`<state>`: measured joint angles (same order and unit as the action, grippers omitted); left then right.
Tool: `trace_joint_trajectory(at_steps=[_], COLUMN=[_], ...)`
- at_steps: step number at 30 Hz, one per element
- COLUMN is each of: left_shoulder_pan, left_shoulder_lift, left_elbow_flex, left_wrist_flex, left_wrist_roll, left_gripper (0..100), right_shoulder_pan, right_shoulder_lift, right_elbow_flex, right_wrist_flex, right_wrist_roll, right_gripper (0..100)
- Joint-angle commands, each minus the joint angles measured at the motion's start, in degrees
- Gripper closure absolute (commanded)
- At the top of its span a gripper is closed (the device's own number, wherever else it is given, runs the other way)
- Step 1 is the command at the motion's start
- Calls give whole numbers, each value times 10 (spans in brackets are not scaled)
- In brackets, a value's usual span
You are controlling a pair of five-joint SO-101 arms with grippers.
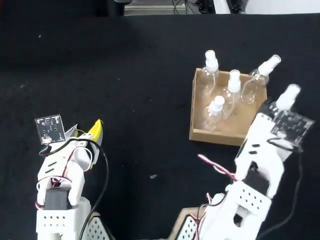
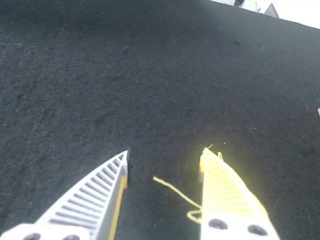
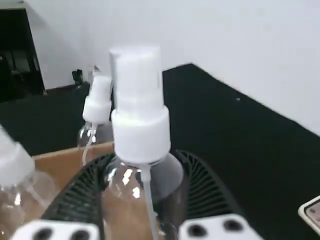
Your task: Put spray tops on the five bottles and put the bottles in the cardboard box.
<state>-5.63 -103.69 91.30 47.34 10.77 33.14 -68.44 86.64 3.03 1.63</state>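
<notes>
The bottle (image 3: 140, 130) in the right gripper (image 3: 145, 160) is cut off below its shoulder by the picture's edge. A second bottle (image 3: 15, 172) beside it is half cropped. From above, the wrist (image 1: 287, 125) hides the held bottle's body.

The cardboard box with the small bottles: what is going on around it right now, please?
The right gripper is shut on a clear plastic bottle with a white spray top and holds it close to the edge of the brown cardboard box. Four more capped bottles are already inside the box, so this looks like the last one. The left gripper is open and empty above the black table cloth, far from the box.
</notes>
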Motion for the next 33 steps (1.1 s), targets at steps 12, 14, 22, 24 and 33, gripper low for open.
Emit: trace_joint_trajectory(at_steps=[12,14,22,24,33], left_shoulder_pan=[1,1,1,1,1], left_shoulder_lift=[-7,-7,-7,-7,-7], left_elbow_flex=[15,15,15,15,15], left_wrist_flex=[-46,-46,-47,-47,-44], left_wrist_roll=[1,1,1,1,1], left_gripper=[787,787,787,787,787], right_shoulder_pan=[-25,-25,-25,-25,-44], right_shoulder_lift=[-20,-20,-16,-15,-15], right_elbow_flex=[56,23,-48,-44,35], right_wrist_flex=[-130,-90,-13,-23,-164], right_wrist_roll=[-29,-30,-45,-60,-58], right_gripper=[985,985,985,985,985])
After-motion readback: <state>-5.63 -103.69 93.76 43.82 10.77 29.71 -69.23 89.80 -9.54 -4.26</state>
